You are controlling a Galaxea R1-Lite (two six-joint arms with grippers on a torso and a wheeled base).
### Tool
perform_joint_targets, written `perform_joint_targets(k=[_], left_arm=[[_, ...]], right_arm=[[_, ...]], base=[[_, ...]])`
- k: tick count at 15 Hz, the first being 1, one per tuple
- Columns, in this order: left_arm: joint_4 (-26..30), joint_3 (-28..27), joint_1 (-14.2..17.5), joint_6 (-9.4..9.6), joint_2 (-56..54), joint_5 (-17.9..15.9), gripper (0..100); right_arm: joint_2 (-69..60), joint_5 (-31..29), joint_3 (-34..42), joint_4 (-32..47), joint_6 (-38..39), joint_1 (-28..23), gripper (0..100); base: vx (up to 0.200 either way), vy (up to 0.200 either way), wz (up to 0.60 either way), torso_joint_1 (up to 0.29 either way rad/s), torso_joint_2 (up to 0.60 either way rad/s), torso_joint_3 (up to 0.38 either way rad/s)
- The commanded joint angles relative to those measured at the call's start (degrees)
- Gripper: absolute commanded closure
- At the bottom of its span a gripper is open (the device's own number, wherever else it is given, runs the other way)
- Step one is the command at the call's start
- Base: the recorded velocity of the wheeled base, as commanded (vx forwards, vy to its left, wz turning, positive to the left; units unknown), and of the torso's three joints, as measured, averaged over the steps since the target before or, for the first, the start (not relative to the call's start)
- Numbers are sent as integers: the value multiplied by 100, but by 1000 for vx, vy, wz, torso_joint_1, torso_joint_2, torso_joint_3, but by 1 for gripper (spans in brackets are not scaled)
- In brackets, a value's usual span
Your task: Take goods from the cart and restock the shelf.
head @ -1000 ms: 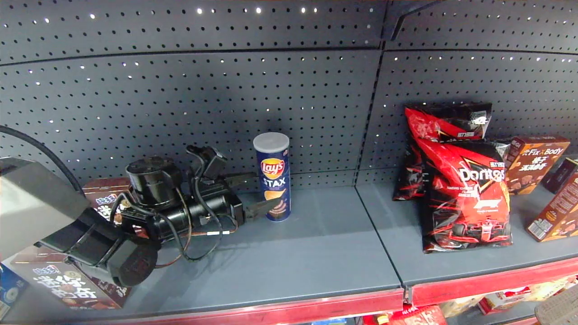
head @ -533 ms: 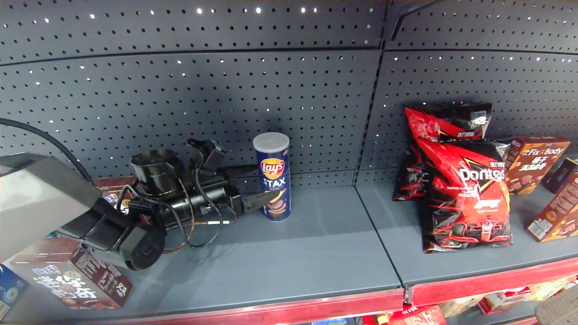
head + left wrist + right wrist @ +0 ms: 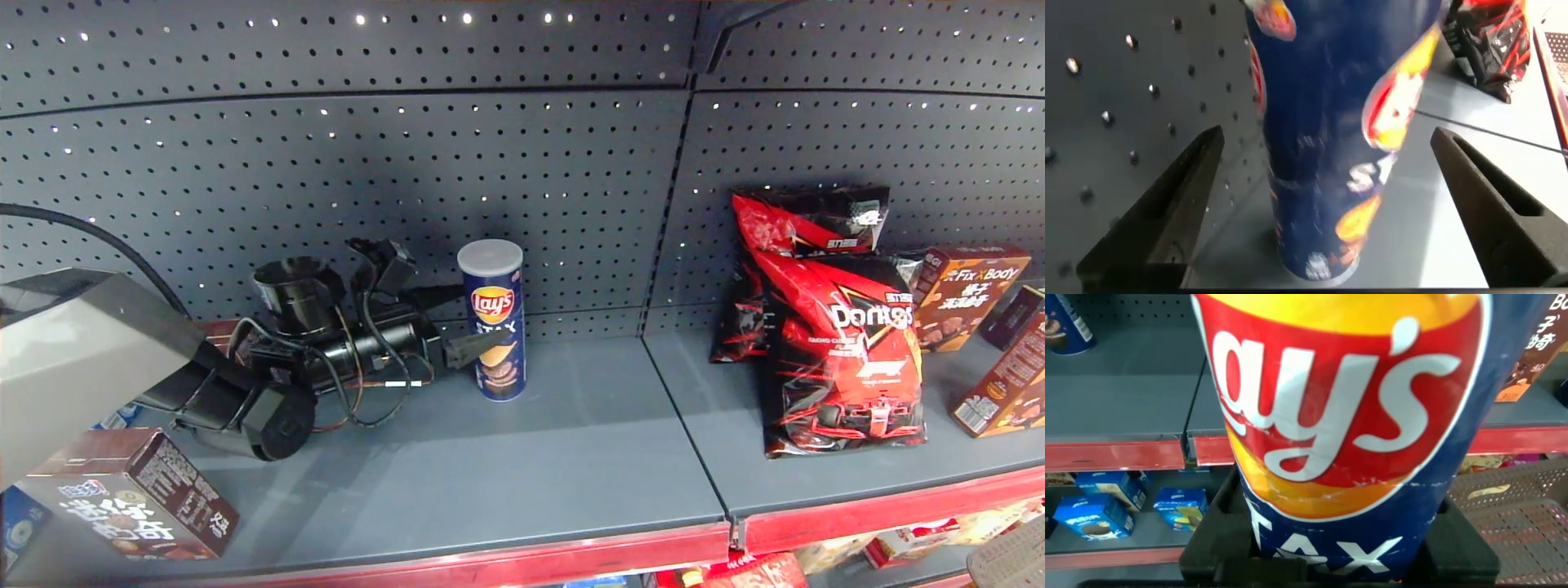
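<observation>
Shelf (image 3: 531,457) under pegboard (image 3: 490,163) bears chip can (image 3: 494,318) between wide-spread left fingers (image 3: 469,349); right fingers (image 3: 1458,539) grip second can (image 3: 1347,433).

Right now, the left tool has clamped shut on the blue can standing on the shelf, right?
No. The left tool is open, not clamped shut: the left wrist view shows its fingers either side of the blue can with a gap to it. The can does stand on the shelf.

Left gripper (image 3: 482,317) has edged in around the chip can (image 3: 494,322) (jaws wide either side)
</observation>
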Motion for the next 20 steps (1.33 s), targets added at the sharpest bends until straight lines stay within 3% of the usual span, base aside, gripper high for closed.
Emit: perform_joint_targets(k=[1,5,13,20], left_arm=[[34,-244,-23,-1,145,-45,0],[280,-376,-23,-1,163,-282,0],[289,-596,-94,-1,541,-299,0],[992,-1554,-182,-1,778,-308,0]], right_arm=[[3,3,-4,-2,-1,1,100],[3,3,13,6,-1,10,100],[38,12,49,-2,-1,10,100],[29,3,75,6,-1,10,100]], base=[[0,0,0,0,0,0],[0,0,0,0,0,0],[0,0,0,0,0,0],[0,0,0,0,0,0]])
